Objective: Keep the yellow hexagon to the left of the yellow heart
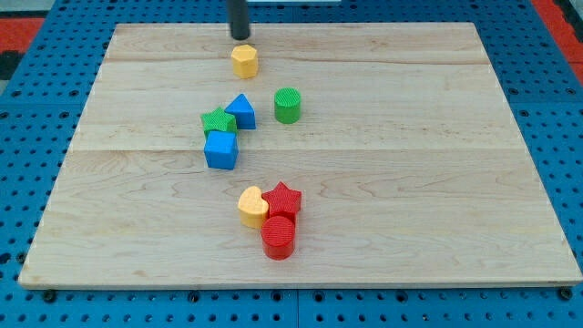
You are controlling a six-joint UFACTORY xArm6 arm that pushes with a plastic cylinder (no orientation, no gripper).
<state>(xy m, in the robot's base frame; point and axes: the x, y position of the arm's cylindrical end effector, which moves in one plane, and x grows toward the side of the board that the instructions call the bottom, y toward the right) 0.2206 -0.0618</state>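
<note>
Up near the top edge of the pale wooden board (pixel 437 137), my tip (pixel 240 38) sits just above the yellow plastic hexagon block (pixel 244 61), very close to it; touching or not, I cannot tell. It is only a rod, so it has no jaws to open or close. The yellow plastic heart block (pixel 252 207) sits lower, near the bottom edge, touching the red star block (pixel 284 199), with the red cylinder block (pixel 279 237) just below them. In the middle, the green star block (pixel 218 122), blue triangle block (pixel 241 110) and blue cube block (pixel 221 149) huddle together. The green cylinder block (pixel 288 105) stands alone to their right.
</note>
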